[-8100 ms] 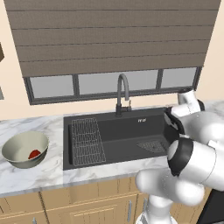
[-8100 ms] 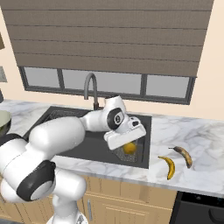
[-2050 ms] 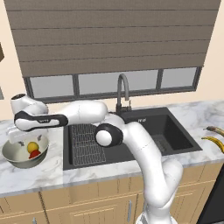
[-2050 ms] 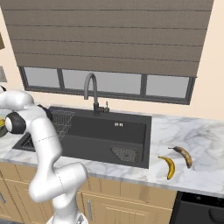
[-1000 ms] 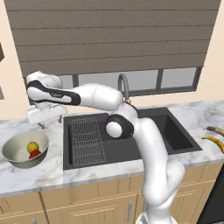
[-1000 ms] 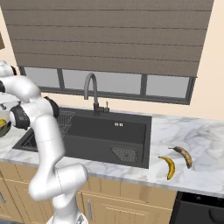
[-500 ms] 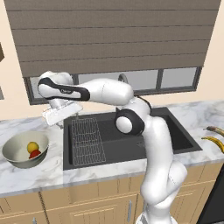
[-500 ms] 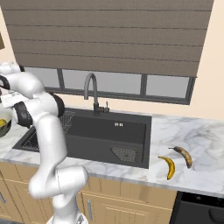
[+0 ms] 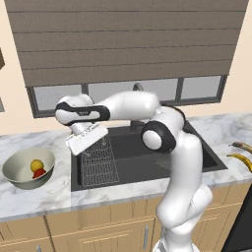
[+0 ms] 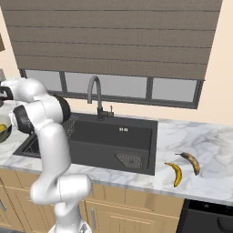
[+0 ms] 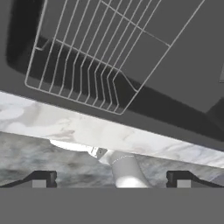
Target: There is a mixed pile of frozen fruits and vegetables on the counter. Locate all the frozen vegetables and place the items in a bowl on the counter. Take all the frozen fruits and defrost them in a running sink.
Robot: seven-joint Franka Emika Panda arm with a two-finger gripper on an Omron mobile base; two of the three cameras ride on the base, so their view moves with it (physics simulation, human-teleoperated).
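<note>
Apparently unlabelled, the bowl (image 9: 19,174) holds both vegetables while the gripper (image 11: 110,178) hangs wide above the sink (image 9: 147,157).

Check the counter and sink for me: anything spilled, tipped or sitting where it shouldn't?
Nothing stands out. The bowl sits upright on the counter with the red piece and yellow piece inside. The two bananas lie on the marble right of the sink, not yet moved. The gripper is open and empty.
</note>
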